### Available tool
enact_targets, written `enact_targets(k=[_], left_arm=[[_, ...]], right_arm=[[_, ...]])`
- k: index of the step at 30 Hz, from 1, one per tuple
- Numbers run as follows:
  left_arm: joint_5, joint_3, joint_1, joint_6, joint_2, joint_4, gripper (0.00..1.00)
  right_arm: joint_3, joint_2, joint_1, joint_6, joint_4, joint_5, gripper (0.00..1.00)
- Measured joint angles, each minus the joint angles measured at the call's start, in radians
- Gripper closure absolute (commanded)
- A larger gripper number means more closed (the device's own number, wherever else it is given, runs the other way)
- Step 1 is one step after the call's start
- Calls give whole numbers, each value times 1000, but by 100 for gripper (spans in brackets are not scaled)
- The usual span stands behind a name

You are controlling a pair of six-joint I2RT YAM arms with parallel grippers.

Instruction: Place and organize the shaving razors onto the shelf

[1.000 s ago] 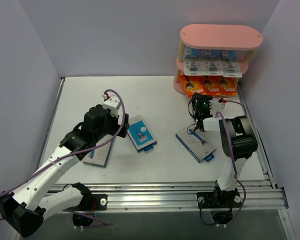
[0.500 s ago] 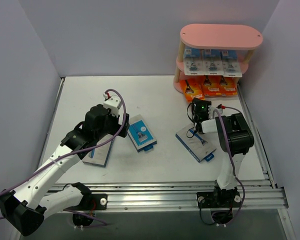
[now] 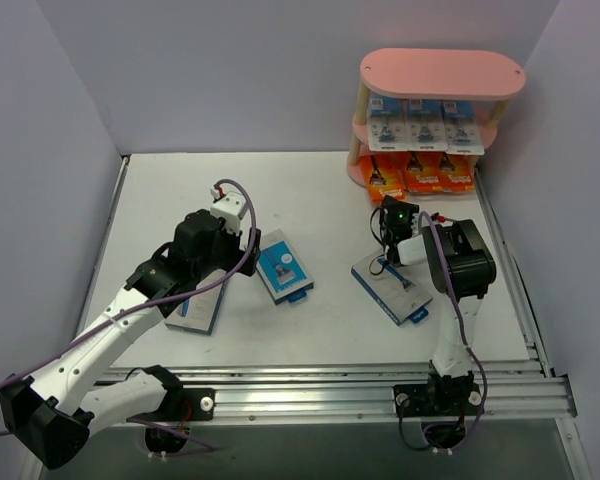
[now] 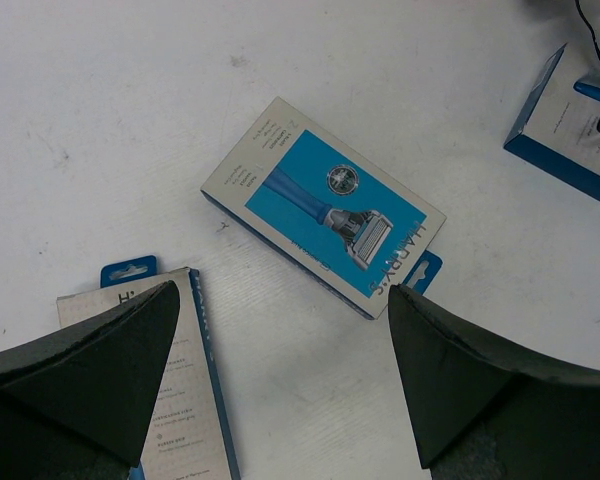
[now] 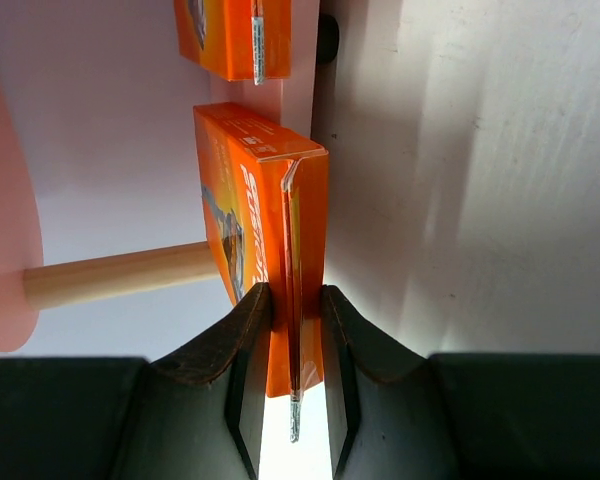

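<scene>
The blue-grey box [image 4: 325, 205] lying mid-table carries the brand HARRY'S in grey capitals along its short edge, beside the blue hang tab. The small print on its opposite margin is too fine to read. A second box [image 4: 170, 400], to the left and nearer, shows only the opening H of its heading. White lettering runs along the orange box [image 5: 265, 270] — blurred, unreadable. Print on the blister cards [image 3: 425, 128] on the shelf [image 3: 442, 72] is too small to read.

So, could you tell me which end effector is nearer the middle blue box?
Left. The left end effector hovers right by the middle blue box; the right end effector is farther off on its right, near the shelf.
</scene>
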Motion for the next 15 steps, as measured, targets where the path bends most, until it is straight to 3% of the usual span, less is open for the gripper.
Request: enact_targets(k=[15], left_arm=[[0,0,-2,1,24,0,6]], right_arm=[[81,66,1,43,5,15,100]])
